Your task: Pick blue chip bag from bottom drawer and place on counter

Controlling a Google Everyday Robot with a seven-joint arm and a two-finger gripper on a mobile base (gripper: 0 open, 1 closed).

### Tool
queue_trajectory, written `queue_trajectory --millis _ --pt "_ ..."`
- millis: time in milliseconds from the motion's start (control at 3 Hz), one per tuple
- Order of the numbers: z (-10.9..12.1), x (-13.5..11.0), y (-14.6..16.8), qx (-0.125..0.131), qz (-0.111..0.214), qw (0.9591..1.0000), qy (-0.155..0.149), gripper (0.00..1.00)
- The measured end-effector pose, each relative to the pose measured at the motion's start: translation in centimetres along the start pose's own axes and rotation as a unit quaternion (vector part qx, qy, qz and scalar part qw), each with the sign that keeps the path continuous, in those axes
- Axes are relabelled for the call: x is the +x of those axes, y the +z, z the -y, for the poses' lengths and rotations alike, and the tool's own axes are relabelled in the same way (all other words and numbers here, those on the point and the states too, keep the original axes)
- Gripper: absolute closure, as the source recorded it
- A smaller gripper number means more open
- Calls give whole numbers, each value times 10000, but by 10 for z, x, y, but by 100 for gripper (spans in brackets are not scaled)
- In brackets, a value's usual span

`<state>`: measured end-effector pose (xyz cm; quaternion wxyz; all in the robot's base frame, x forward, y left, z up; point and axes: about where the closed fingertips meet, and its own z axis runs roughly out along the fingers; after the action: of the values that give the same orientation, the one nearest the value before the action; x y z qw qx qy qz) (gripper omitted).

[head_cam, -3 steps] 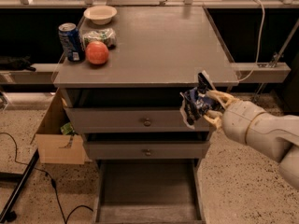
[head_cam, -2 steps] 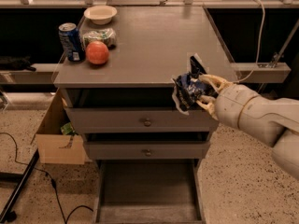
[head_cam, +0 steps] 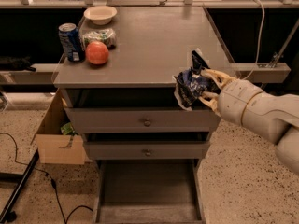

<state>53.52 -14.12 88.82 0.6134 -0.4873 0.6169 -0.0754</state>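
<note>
1. Camera view: gripper (head_cam: 206, 85) sits at the counter's (head_cam: 149, 45) front corner nearest the arm (head_cam: 261, 111), with its fingers (head_cam: 216, 74) clamped on the bag (head_cam: 189, 84).
2. The bag is out of the bottom drawer (head_cam: 147, 185), which stands pulled out with a bare floor. It is held in the air and crumpled. Its top tip pokes above the counter edge and its lower part hangs in front of the top drawer (head_cam: 140, 120).
3. Step in hand, my read: carry and place. The pick looks done.
4. Doing it well:
   - Raise until the bag's lower end clears the front lip, or it may snag there.
   - Move inward over the near half of the top, which has nothing on it.
   - Go low before letting go. A light bag dropped from height could slide or tip back off the edge.
5. The can (head_cam: 70, 42), apple (head_cam: 97, 53), packet (head_cam: 99, 35) and bowl (head_cam: 100, 14) are grouped at the opposite side, well apart from the hand. Collision risk seems low if the placement is kept short.
6. Bag vs hand: it is pinched on the side facing the arm. Most of it sticks out past the fingertips toward the cabinet.
7. Bag vs counter: it is right at the front edge. I can't tell whether it touches.
</note>
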Motion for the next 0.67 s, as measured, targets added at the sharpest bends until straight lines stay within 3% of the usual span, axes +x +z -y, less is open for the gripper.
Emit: queue_trajectory --millis 333,667 --pt "19 -27 10 167 150 9995 -214 100" --pt "41 -49 28 260 310 9989 -244 100"
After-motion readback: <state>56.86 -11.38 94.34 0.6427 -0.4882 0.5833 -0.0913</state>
